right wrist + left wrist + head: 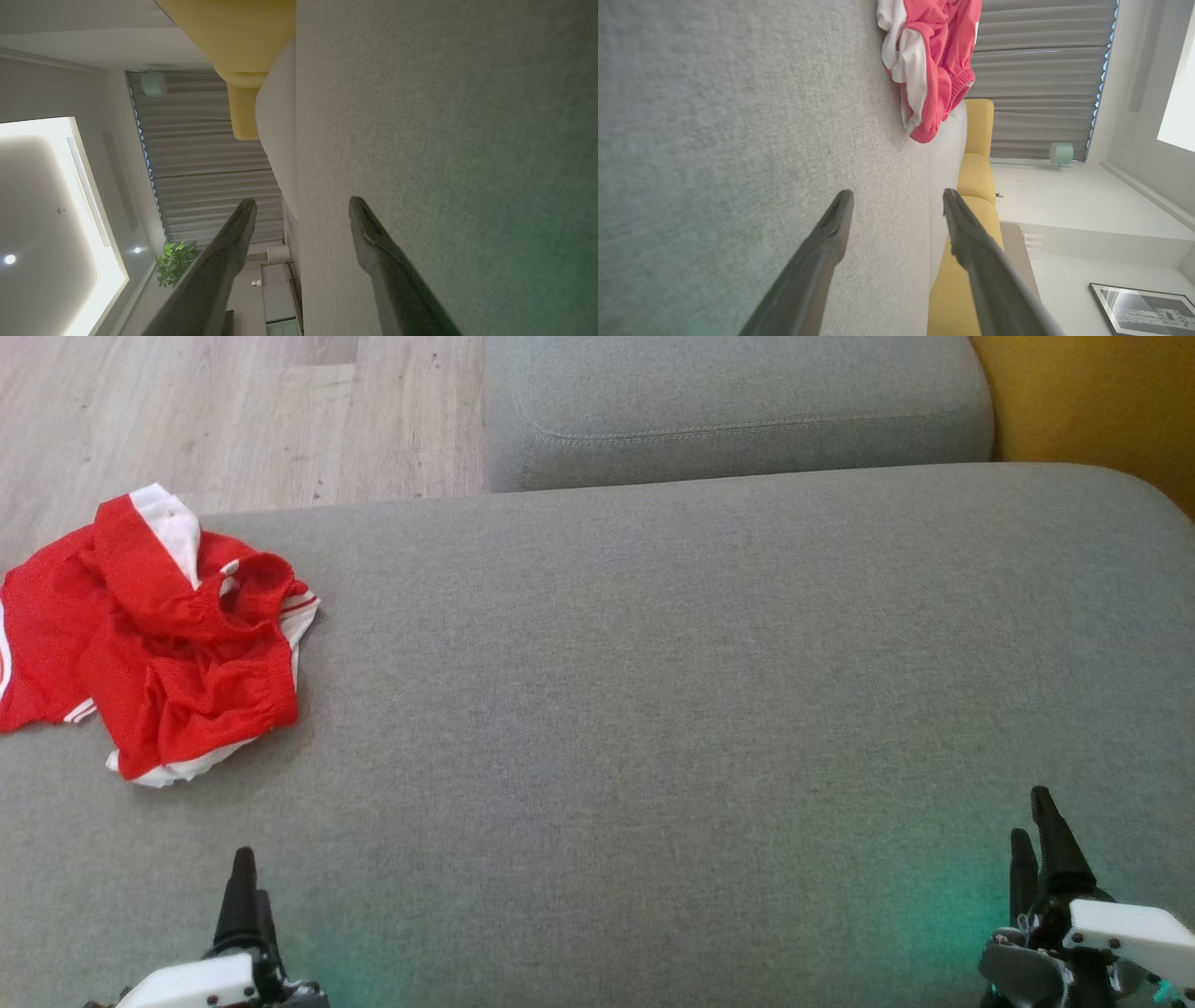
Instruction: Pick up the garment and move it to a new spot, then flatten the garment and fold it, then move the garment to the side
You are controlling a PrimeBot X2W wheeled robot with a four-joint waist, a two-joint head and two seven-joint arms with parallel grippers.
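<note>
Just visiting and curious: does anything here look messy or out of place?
Yes: the red and white garment lies crumpled in a heap on the left side of the grey cushion. Nothing else stands out.

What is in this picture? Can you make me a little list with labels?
garment: red with white trim, crumpled in a heap
where it lies: far left of the grey cushion, by the edge next to the wooden floor
left gripper: jaws open, holding nothing, nearer the garment but not touching it
right gripper: jaws open, holding nothing, over bare cushion on the right
job so far: garment not yet picked up
</note>
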